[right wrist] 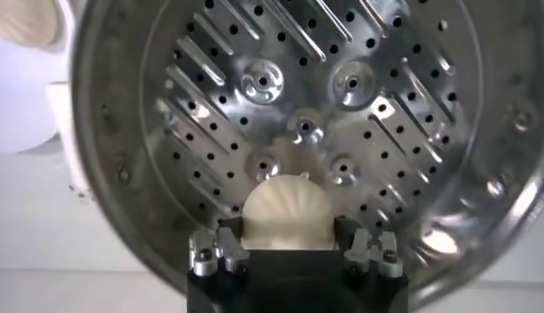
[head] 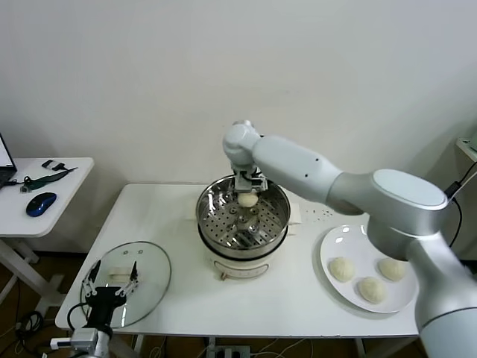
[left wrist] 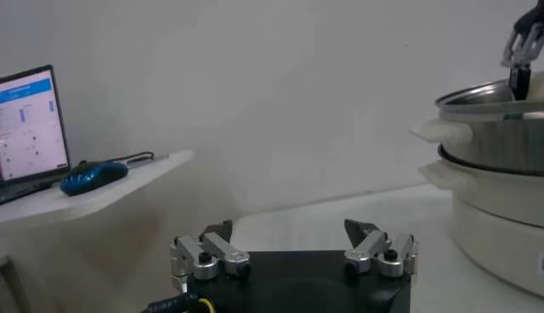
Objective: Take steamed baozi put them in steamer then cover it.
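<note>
At the far left a small side table carries a blue mouse and the edge of a laptop. On the main white surface, the glass cover lies flat near the front left corner, and the left gripper hovers low over it with its jaws spread wide, holding nothing. In the middle stands the steamer, its steel basket open on the white pot base. Nothing blocks the way into the basket. The right gripper hangs over the far part of the basket, pointing down, with one bun pinched between its jaws above the perforated floor; the wrist camera shows the bun filling the gap between the two jaws. The right arm reaches in from the right side, its elbow raised above the plate. That white plate sits at the right end of the surface, just beside the steamer, holding three more buns.
</note>
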You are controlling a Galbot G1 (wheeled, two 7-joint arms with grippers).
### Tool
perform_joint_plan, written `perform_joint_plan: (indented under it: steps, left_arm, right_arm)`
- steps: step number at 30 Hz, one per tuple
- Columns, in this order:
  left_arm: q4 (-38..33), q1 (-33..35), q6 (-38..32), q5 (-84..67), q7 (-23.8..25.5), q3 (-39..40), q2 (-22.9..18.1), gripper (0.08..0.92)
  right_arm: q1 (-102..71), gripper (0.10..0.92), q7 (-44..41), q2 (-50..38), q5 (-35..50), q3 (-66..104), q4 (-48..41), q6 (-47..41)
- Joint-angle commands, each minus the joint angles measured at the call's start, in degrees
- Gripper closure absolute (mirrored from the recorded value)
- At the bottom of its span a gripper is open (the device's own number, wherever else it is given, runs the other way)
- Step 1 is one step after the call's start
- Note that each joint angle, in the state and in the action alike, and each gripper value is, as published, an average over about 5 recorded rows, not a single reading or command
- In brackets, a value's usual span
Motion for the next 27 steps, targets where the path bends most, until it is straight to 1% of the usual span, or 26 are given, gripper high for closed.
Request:
perform_joint_plan:
  steps: [1,5,7,18,21,23,25,27]
  left_arm:
    - [0.0,0.0,0.0,0.4,-0.1,0.4,-0.3,0.177]
    - [-0.3,0.0,0.0,0.7,-0.1,0.7,-0.5,0.177]
    - [-0.4,0.2,0.0,0.8,-0.2,0.7,-0.6,0.177]
    - [-0.7,0.1,0.4,1.5,-0.9,1.5,-0.5,0.177]
    - [-1.2,0.0,0.8,1.4,-0.9,1.5,-0.6,0.177]
    - [-1.6,0.0,1.0,1.4,-0.9,1.5,-0.6,0.177]
    - [-1.8,0.1,1.0,1.6,-0.9,1.6,-0.6,0.177]
    - [-2.1,0.3,1.0,1.6,-0.9,1.8,-0.6,0.177]
  right_arm:
    - [-3.2,0.296,1.2,1.5,-5.0,1.7,-2.1,0.7]
    - [-2.5,0.224,0.7,1.0,-4.7,2.1,-1.0,0.1]
    - [-1.3,0.208,-0.1,0.0,-3.3,1.7,0.6,-0.4]
    - [9.7,0.203,-3.1,-10.1,9.0,-2.1,14.7,-3.0]
    - [15.5,0.203,-2.5,-14.6,16.4,-5.2,17.5,-5.9]
    - [20.6,0.203,0.4,-19.0,23.4,-10.1,19.3,-9.8]
    - [25.5,0.203,6.4,-23.6,30.9,-17.0,22.2,-16.6]
    - [30.5,0.203,13.1,-28.2,39.4,-25.2,27.0,-26.3]
